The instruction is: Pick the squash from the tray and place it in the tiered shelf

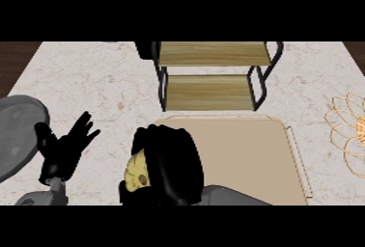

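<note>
We see our right hand [170, 164] curled round the yellow squash [135, 174], which shows only at the hand's left side, at the left edge of the beige tray [249, 159] on the pale marble counter [100, 87]. Our left hand [63, 149] rests open near the lower left with its fingers spread and pointing up, holding nothing, beside a grey round plate [18, 130] at the left edge. Just beyond the tray stands the tiered shelf [212, 77], with two wooden boards in a black frame, and a gold wire basket [349, 130] sits at the right edge.
</note>
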Controlling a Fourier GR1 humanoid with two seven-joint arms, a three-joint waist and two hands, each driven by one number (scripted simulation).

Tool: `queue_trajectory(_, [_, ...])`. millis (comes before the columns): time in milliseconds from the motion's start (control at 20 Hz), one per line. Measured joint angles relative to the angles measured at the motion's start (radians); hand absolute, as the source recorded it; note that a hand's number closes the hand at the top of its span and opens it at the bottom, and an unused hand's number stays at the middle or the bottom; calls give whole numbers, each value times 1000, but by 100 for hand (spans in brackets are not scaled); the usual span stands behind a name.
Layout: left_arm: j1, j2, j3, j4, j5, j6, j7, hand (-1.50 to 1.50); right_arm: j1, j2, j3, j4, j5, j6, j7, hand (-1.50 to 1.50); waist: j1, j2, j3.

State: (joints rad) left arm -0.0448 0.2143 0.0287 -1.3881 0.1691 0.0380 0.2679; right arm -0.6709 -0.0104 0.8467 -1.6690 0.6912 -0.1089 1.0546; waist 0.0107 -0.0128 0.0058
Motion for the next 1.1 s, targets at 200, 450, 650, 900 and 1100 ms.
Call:
queue_trajectory(200, [6, 3, 4, -4, -1, -1, 7, 0, -109, -3, -50, -104, 68, 22, 70, 150, -9, -3, -1])
queue_trajectory(450, [3, 16, 22, 10, 5, -8, 10, 0, -247, -5, -174, -178, 83, 89, 130, 150, -18, -4, -1])
queue_trajectory(650, [7, 15, 21, 6, 3, -12, 5, 0, -345, -5, -293, -174, 76, 147, 145, 150, -20, -3, -2])
queue_trajectory(900, [5, 11, 22, 7, -2, -8, 8, 0, -462, -13, -469, -123, 45, 207, 130, 150, -20, -1, -1])
queue_trajectory(1100, [6, 12, 22, -4, -1, -13, 7, 0, -541, -44, -593, -54, 28, 243, 103, 150, -16, 2, -2])
